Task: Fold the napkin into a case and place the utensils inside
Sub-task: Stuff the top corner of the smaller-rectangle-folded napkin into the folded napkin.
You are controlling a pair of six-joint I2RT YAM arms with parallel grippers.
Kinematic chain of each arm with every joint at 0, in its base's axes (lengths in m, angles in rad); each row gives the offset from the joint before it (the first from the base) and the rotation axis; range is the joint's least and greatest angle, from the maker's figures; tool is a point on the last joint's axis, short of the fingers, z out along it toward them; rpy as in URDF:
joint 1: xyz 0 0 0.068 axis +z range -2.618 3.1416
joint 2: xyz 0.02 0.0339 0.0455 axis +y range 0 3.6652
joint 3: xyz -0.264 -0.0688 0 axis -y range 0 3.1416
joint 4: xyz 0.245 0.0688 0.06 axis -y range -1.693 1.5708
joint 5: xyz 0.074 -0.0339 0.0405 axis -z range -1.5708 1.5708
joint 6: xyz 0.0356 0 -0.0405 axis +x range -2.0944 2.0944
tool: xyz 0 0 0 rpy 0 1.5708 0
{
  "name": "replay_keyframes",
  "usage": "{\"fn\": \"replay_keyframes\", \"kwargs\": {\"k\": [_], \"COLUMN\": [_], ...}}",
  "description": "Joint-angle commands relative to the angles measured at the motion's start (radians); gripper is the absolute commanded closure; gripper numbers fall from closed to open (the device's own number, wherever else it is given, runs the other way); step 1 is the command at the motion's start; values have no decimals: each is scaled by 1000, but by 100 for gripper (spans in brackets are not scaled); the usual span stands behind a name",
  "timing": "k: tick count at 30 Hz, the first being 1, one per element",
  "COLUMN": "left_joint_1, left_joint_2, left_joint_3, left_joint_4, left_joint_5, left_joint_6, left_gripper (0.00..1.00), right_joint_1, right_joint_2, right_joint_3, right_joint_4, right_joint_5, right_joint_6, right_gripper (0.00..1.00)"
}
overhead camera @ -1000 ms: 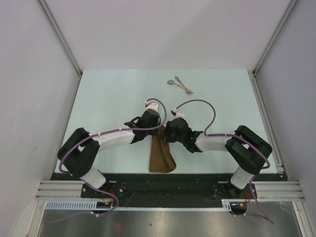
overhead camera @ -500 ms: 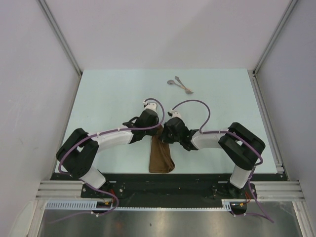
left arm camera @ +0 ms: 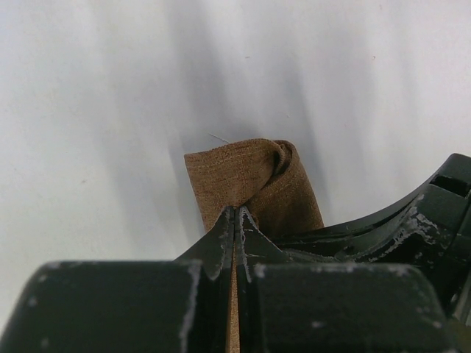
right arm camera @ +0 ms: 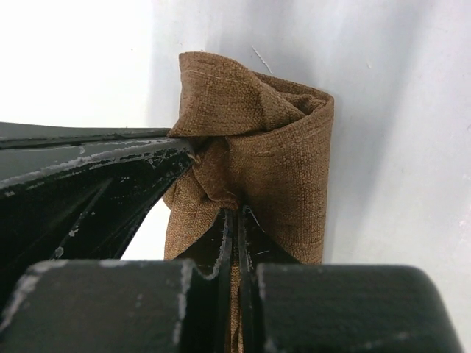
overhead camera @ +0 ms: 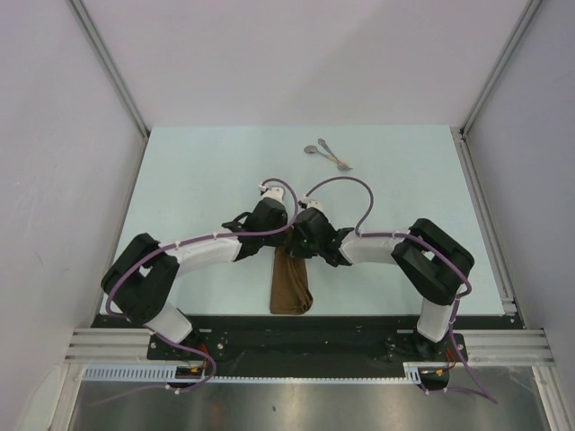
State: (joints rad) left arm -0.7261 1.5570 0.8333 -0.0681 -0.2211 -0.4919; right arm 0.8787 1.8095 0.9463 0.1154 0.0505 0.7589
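1. Top external view:
   - Over the last second the right arm has swung in toward the left one, its elbow drawing nearer the middle.
   - The right gripper (overhead camera: 296,247) now sits just beside the left gripper (overhead camera: 284,238).
   - Together they hold the far end of the plain brown soft cloth napkin (overhead camera: 290,285). It trails toward the near edge of the pale green table (overhead camera: 198,171) as a long strip.
   - That strip looks narrower than it did a second ago.
   - The two thin silvery metal utensils (overhead camera: 328,154) have not moved and lie well apart from the cloth, toward the far edge.

2. Left wrist view:
   - The left gripper (left arm camera: 235,218) has its jaws pressed together on a thin edge of the napkin (left arm camera: 254,176).
   - The end of the cloth stands bunched and curled just ahead of the tips.
   - A black part of the right gripper crowds in from the right.

3. Right wrist view:
   - The right gripper (right arm camera: 237,219) is likewise clamped on the napkin (right arm camera: 283,158).
   - The layers of cloth are rolled over one another into a rough tube.
   - The left gripper's dark finger touches the cloth from the left.

4. What this means for the task:
   - Squeezing inward seems to be narrowing the cloth toward the case shape.
   - The held end looks bunched rather than flat, so it will likely need smoothing.
   - Loading the utensils has not yet begun.
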Motion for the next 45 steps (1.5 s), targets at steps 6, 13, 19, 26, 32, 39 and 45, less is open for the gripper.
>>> {"fn": "replay_keyframes", "kwargs": {"k": [6,13,19,26,32,39,45], "left_joint_1": [8,11,5,-4,8,40,51], "left_joint_2": [-40,-43,-64,-61,-46,-9,-12], "left_joint_3": [69,90,20,-16,55,119,93], "left_joint_4": [-30,-64,2,31,-42,-87,-75], "left_joint_5": [38,29,51,19,-11,32,55], "left_joint_6": [1,18,26,-5,-31,-54,-59], "left_gripper": [100,100,100,100,100,100,100], "right_joint_1": [19,22,-23,-67,-34,-4,-27], "right_joint_2": [33,28,14,14,37,7,-36], "right_joint_3": [58,69,121,157,86,2,-18], "right_joint_4": [-112,-155,-163,-128,-12,70,90], "right_joint_5": [77,114,85,3,-35,-64,-63], "right_joint_6": [-6,2,33,62,7,-69,-99], "right_gripper": [100,100,100,100,100,100,96]}}
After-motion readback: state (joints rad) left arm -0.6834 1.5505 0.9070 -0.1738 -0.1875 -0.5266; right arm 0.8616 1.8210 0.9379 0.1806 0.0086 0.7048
